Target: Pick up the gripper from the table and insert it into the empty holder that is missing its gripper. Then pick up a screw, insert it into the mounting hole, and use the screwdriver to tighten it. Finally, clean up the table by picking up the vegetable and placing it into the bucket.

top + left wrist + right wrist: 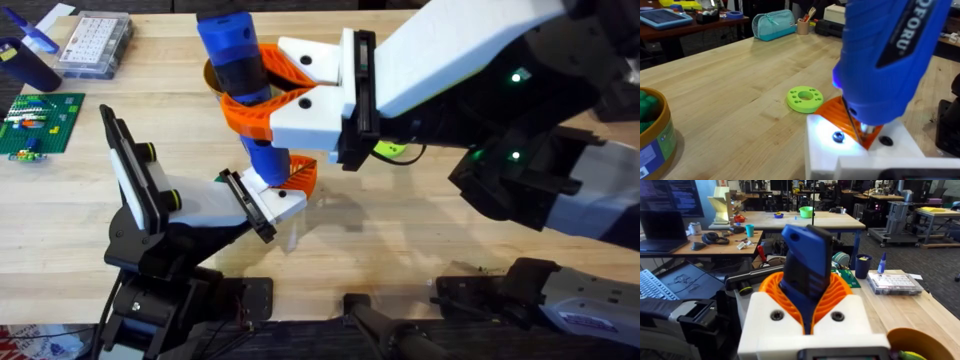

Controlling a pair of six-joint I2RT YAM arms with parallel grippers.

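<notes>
Screwdriver (240, 75) clenched upright in right gripper (262, 95), tip on holder (272, 200); left gripper shut. Vegetable (804, 99) nearby on wooden worktop (400, 220).

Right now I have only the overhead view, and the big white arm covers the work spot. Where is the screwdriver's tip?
Observer: The left wrist view shows the thick bright-blue ribbed screwdriver with its thin metal tip down at the base of the small flat orange plastic gripper, on the white blocky holder.
Operator: Any screw there?
Observer: A dark screw head sits in the holder beside the tip. I cannot tell what lies under the tip itself.
Operator: And the vegetable?
Observer: The lime-green ring-shaped toy lies flat on the light wooden table, apart from the holder.
</notes>
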